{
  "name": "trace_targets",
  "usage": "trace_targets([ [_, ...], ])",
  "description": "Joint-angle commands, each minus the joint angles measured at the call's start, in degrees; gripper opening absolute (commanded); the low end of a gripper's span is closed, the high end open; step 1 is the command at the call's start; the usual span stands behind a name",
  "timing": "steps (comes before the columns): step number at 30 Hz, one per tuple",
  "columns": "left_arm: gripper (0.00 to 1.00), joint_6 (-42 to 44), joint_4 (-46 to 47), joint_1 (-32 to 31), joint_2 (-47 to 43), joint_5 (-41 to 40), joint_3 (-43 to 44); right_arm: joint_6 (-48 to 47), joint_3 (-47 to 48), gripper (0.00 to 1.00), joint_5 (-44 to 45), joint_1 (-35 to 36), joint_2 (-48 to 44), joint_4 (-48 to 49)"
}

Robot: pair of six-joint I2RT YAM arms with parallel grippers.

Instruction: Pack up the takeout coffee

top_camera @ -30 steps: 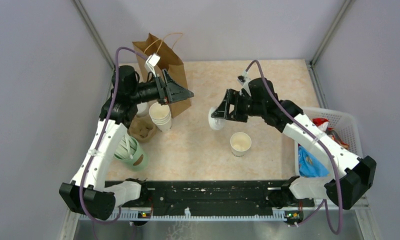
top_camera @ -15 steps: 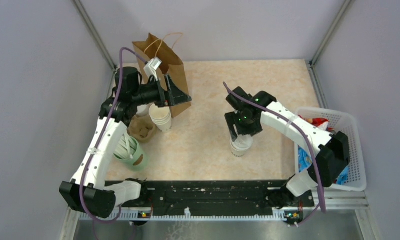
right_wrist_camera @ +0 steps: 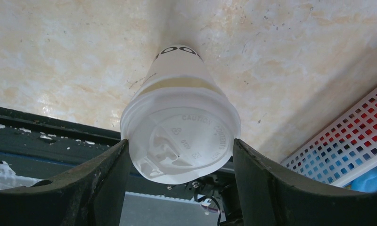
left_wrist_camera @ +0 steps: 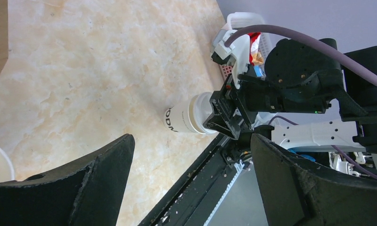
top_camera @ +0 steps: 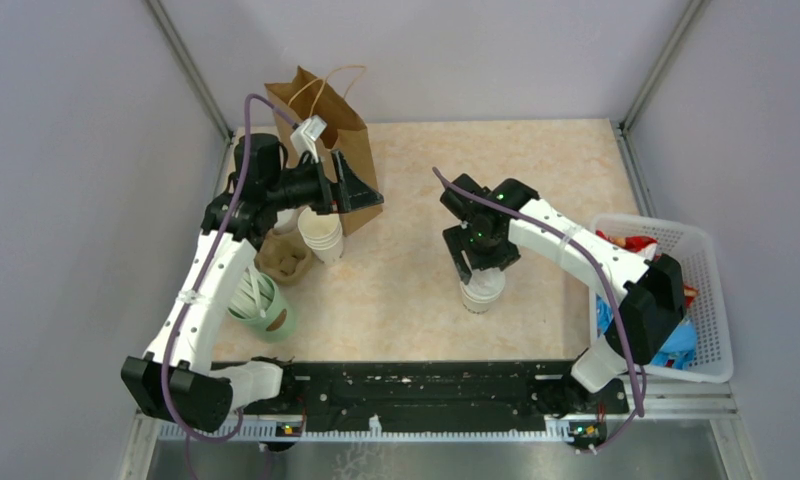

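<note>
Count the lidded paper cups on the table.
0: the cream-white paper cup, front centre, is not yet lidded, its white plastic lid still clamped in the right gripper. The left arm may hide others.

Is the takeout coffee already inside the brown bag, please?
No, the takeout coffee stands on the table under the right gripper, outside the bag.
</note>
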Motion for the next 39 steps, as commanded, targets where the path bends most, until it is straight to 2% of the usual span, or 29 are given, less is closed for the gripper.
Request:
trace_targets([
  [1, 0.98, 1.44, 0.61, 0.07, 0.57, 1.12, 0.37, -0.46, 1.8, 0.71, 0.67, 0.94, 0.48, 0.0],
  [39, 0.99, 3.4, -0.57, 0.07, 1.39, 1.64, 1.29, -0.62, -0.75, 0.73, 1.66, 1.04, 2.24, 2.39],
])
